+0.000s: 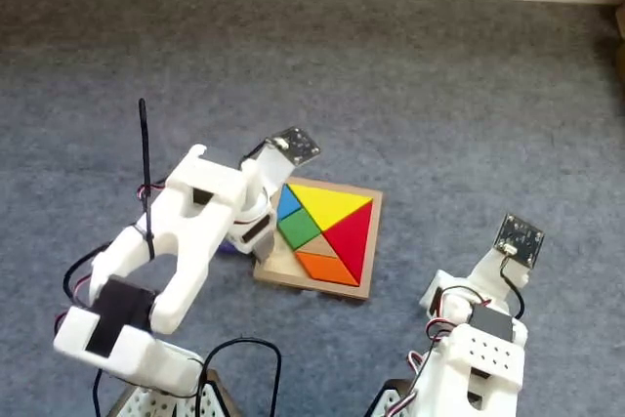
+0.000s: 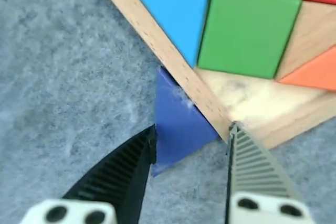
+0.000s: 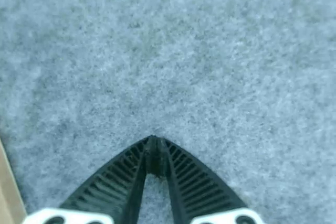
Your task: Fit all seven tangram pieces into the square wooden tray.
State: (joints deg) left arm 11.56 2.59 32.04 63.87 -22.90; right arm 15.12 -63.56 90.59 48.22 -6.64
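The square wooden tray (image 1: 314, 287) lies mid-table with blue (image 1: 287, 203), green (image 1: 299, 229), yellow (image 1: 330, 207), red (image 1: 354, 234) and orange (image 1: 327, 266) pieces in it. A dark blue triangle (image 2: 176, 124) lies on the carpet, against the outside of the tray's rim (image 2: 157, 45). My left gripper (image 2: 192, 129) is open, with its black finger (image 2: 131, 166) touching one side of that triangle and its pale finger (image 2: 252, 166) over the rim on the other side. Bare wood (image 2: 247, 95) shows in the tray's nearest corner. My right gripper (image 3: 154, 142) is shut and holds nothing, low over the carpet.
Grey carpet covers the table on all sides of the tray. The right arm (image 1: 479, 334) stands folded to the right of the tray, a hand's width from its rim. A strip of wood (image 3: 8, 182) shows at the edge of the right wrist view.
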